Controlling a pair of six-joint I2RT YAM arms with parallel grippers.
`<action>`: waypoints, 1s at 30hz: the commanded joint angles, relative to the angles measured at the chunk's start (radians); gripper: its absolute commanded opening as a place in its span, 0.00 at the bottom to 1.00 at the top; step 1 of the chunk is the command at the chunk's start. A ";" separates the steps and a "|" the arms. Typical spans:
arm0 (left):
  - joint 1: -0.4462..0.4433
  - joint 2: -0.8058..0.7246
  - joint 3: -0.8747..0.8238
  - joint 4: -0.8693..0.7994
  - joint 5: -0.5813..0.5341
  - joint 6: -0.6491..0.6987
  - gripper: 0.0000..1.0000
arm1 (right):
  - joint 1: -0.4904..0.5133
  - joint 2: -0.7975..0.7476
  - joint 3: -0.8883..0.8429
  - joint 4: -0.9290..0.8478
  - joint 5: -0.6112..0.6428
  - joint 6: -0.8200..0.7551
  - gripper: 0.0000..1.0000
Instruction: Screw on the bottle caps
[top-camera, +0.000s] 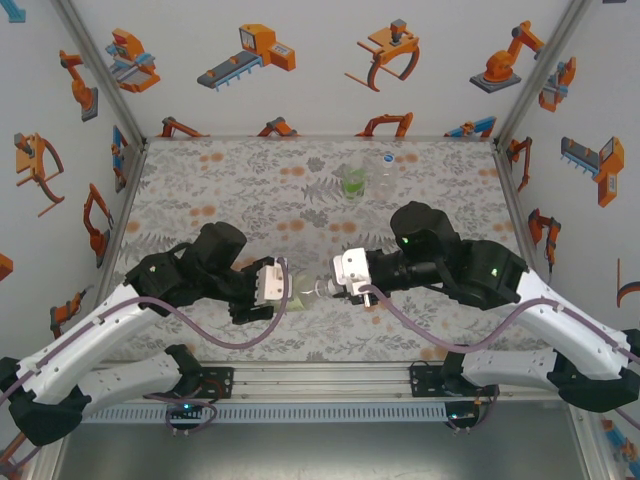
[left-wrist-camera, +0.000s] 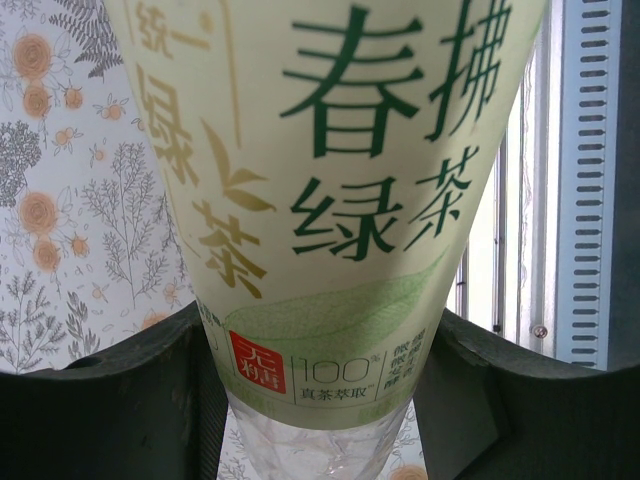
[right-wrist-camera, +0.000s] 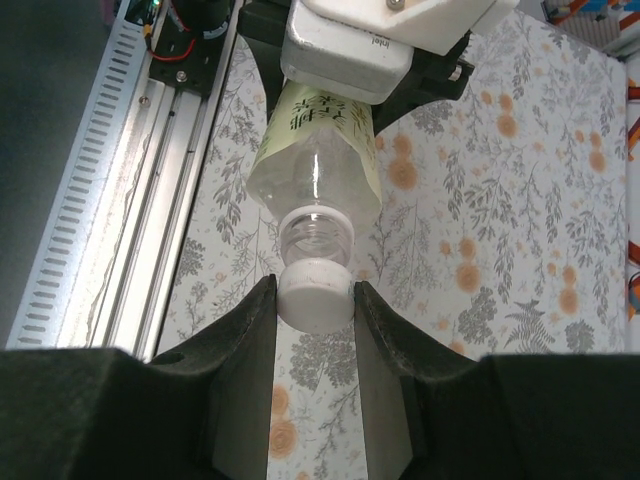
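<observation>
The floral-patterned table (top-camera: 220, 190) spans the enclosure. From its near edge the left arm (top-camera: 100, 330) and the right arm (top-camera: 560, 310) reach inward, so that their wrists face each other near the table's front middle.

The left gripper (top-camera: 273, 285) is closed around the body of the labelled bottle (right-wrist-camera: 300, 150), with a finger pressed against each side. The bottle is clear with a pale yellow-green wrap (printed with green Chinese characters). It is held at a steep slant above the table, neck pointing up toward the right arm.

Two more bottles stand upright side by side near the far edge, well apart from the grippers: the green bottle (top-camera: 352, 183) and the colourless bottle (top-camera: 386, 175).

The right gripper (right-wrist-camera: 315, 300) is narrowed to a small gap and pinches the white cap (right-wrist-camera: 315, 290) between its fingers. The cap sits against the mouth of the labelled bottle's neck.
</observation>
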 joint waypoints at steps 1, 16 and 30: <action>-0.009 -0.003 0.035 -0.013 0.036 0.029 0.00 | 0.001 0.003 -0.007 0.039 -0.046 -0.038 0.00; -0.018 -0.016 0.040 0.012 0.062 0.004 0.00 | 0.018 0.013 -0.029 0.088 -0.098 -0.037 0.00; -0.020 -0.025 0.056 0.015 0.151 -0.008 0.00 | 0.051 0.031 -0.003 0.006 -0.087 -0.198 0.00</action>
